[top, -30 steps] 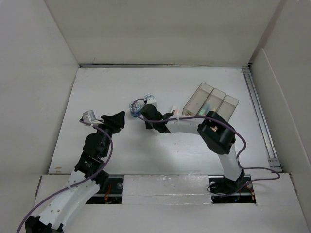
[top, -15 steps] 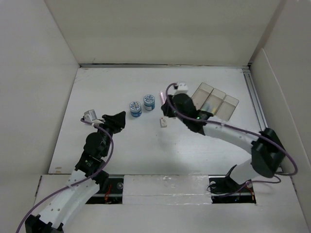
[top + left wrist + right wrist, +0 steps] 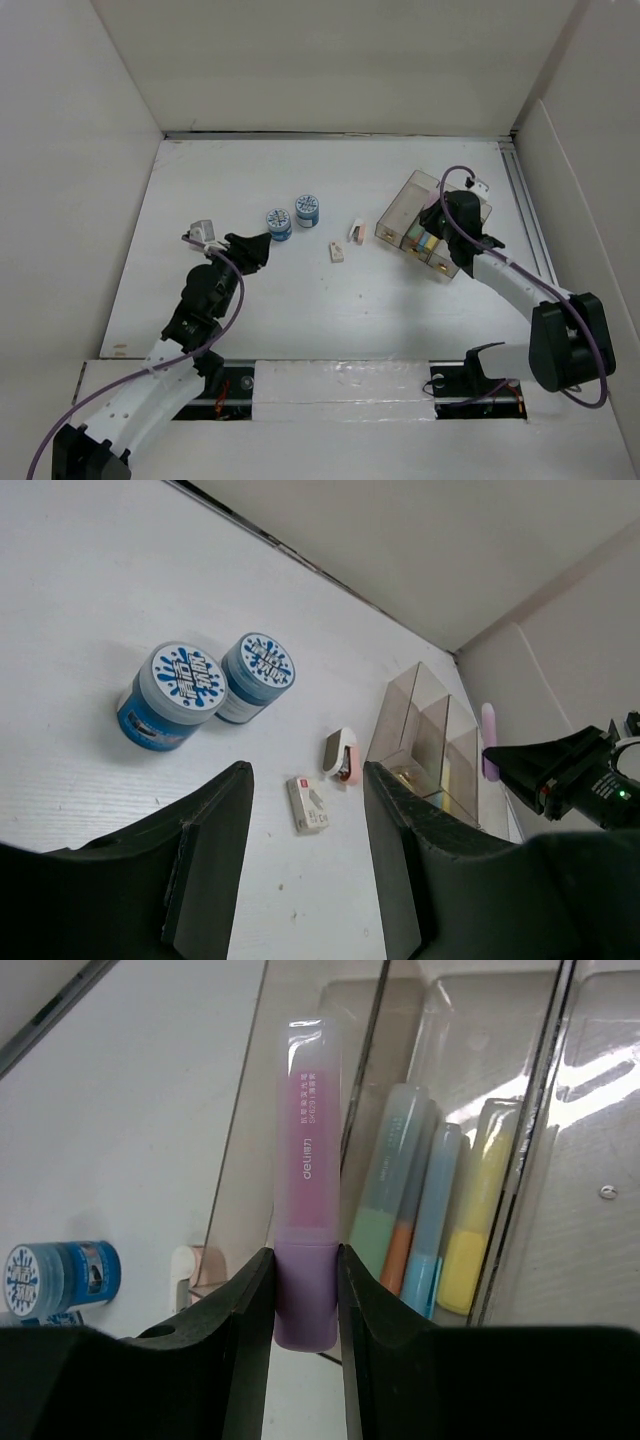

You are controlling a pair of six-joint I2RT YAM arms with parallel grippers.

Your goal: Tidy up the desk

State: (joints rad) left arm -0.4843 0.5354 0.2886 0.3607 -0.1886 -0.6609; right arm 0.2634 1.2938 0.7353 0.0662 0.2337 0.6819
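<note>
White panel walls box in the desk [image 3: 250, 300], a flat matte tabletop on which the tidying is partly done. The right gripper [image 3: 305, 1290] is closed on the lower end of a pink highlighter [image 3: 308, 1160], its two fingers pressed against the barrel on either side. It hangs over the clear tray [image 3: 245, 1190] near the far right corner. In the wrist view the pen lines up roughly along the divider between an empty compartment and the one that holds four highlighters [image 3: 430, 1220] in green, orange, blue and yellow. The step in hand looks to be dropping the pink pen in with its fellows. To do that well, the gripper should shift toward the filled compartment until the barrel is clear of the divider. It should keep the pen parallel to the others, lower until the pen's far end is inside the walls, and only then let go, so the pen does not bounce off a rim or tip the light tray. Further out, the left gripper [image 3: 308, 780] hovers with its jaws partly open and nothing between them, near two blue jars [image 3: 279, 223] standing side by side. A small white-and-pink piece [image 3: 356, 231] and a small white block [image 3: 336, 250] lie loose between the jars and the tray.
</note>
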